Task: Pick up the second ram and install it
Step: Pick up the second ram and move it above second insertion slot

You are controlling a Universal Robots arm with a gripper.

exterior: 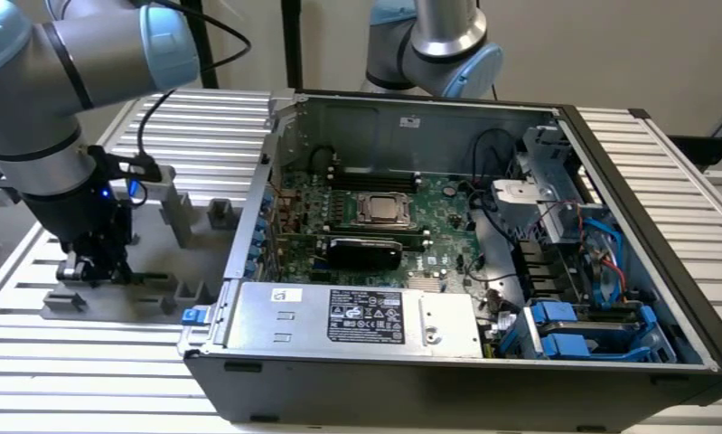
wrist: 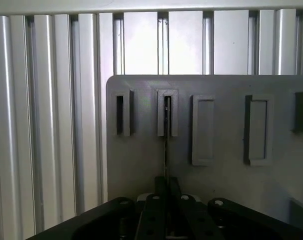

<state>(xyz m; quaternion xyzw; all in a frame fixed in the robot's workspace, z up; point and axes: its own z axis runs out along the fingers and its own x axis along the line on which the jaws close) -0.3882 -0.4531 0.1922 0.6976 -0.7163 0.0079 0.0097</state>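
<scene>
Gripper [exterior: 93, 271]: positioned directly above the grey holder [exterior: 155, 294], at the end of the holder farthest from the computer case [exterior: 457, 389]. The arm reaches straight down onto it.

Finger setting: narrow. In the wrist view the gripper [wrist: 166, 182] has its two fingers [wrist: 159, 192] drawn close together, one on each face of the second ram [wrist: 166, 145], clamped on it with no gap visible.

The second ram: seen edge-on as a thin dark line. It stands in a narrow pocket [wrist: 166, 116] of the holder [wrist: 226, 190], and its near end passes between the fingers. Whether it is fully seated in the pocket or partly raised cannot be told.

Holder: flat grey plate with raised pockets in a row. One similar narrow pocket [wrist: 122, 115] lies just beside the occupied one. Two wider pockets [wrist: 204, 130] lie on the other side of it.

Surroundings: the holder rests on a slatted aluminium table [exterior: 96, 380]. The open computer case lies beside the holder, with its motherboard [exterior: 445, 212] and CPU socket [exterior: 385, 210] exposed, well apart from the holder's occupied pocket.
</scene>
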